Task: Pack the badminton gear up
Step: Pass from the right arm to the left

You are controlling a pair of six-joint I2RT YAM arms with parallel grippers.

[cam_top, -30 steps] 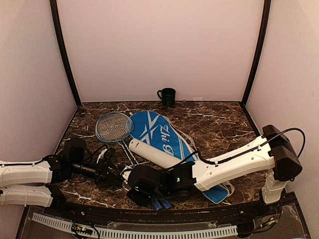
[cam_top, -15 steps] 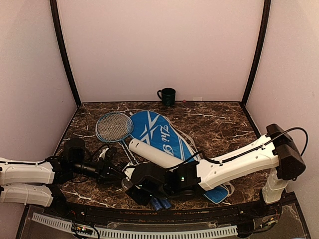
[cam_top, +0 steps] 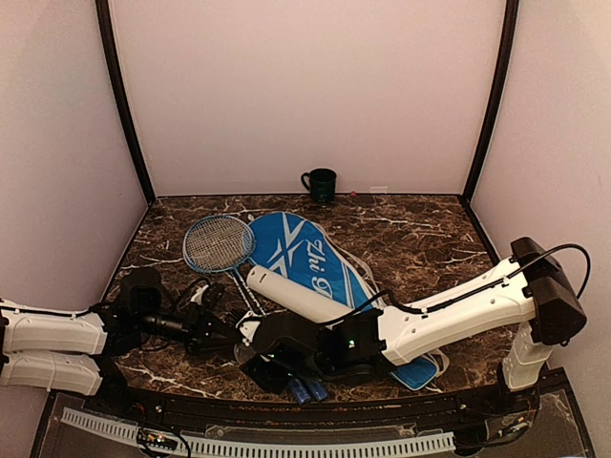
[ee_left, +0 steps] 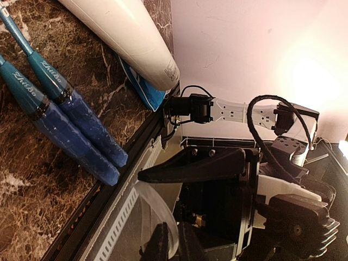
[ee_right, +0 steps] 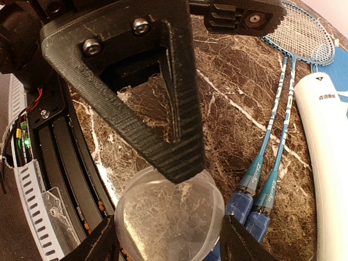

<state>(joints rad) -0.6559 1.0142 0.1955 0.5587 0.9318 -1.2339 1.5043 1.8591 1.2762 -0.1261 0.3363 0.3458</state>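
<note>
Down at the near edge of the table [cam_top: 420, 239], left of centre, both grippers meet on one clear round lid [ee_right: 163, 217]. The right gripper [ee_right: 168, 246] has its jaws set fairly wide, one finger against each side of the lid, holding it across its width. The left gripper [ee_left: 173, 246] reaches in from the left with its jaws drawn narrow, pinching the lid's rim between them.

Two rackets [ee_right: 237, 209] lie flat with their blue handles just right of the lid, side by side and touching, their thin shafts running off toward the far left. A long white tube [cam_top: 296, 296] lies slantwise just right of the shafts, resting partly on a blue cover [cam_top: 310, 253] with white lettering that spreads across the middle of the table. A dark mug [cam_top: 320, 184] stands at the far wall, well apart from the rest.
</note>
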